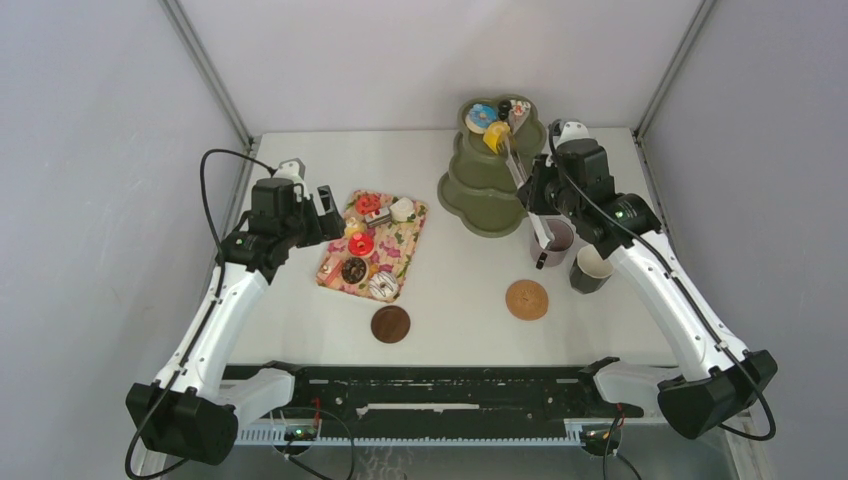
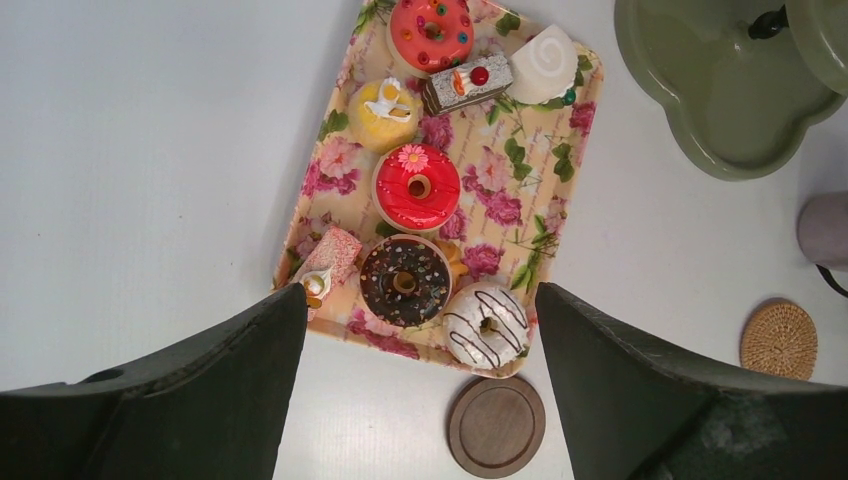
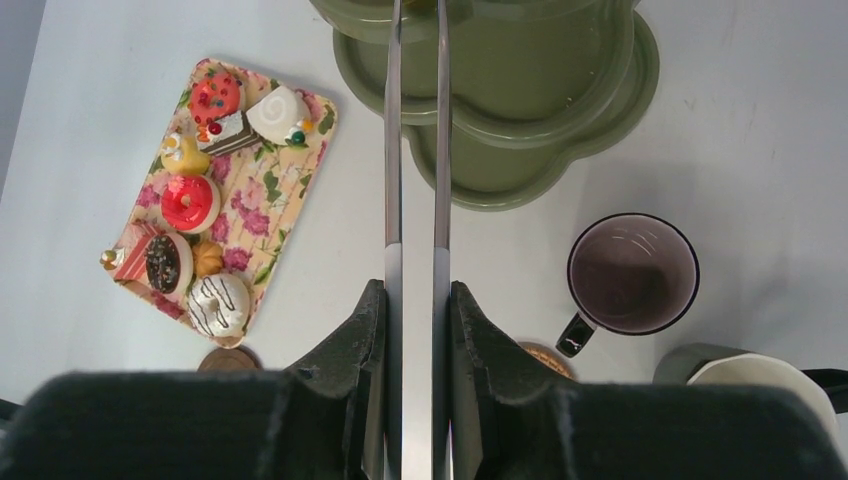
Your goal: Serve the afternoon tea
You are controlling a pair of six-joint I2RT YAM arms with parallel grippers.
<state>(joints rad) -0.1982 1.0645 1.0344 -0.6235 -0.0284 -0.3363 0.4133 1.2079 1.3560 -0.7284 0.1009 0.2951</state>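
Several toy pastries lie on the floral tray (image 2: 325, 180): a red donut (image 2: 417, 187), a chocolate donut (image 2: 404, 281), a white striped donut (image 2: 486, 325) and a yellow cake (image 2: 385, 110). My left gripper (image 2: 422, 292) hangs open beside the tray's left edge, holding nothing. My right gripper (image 3: 417, 290) is shut on the long tongs (image 3: 393, 150). Their tips reach a yellow pastry (image 1: 497, 137) on the green stand's top tier, beside a blue donut (image 1: 480, 117) and a cake slice (image 1: 520, 115). The mauve mug (image 3: 632, 272) and dark green mug (image 3: 750, 385) stand empty right of the stand.
The three-tiered green stand (image 1: 470, 195) fills the back middle of the table. A dark wooden coaster (image 1: 390, 323) lies just below the tray and a wicker coaster (image 1: 527, 299) sits near the mugs. Walls and frame posts close the sides.
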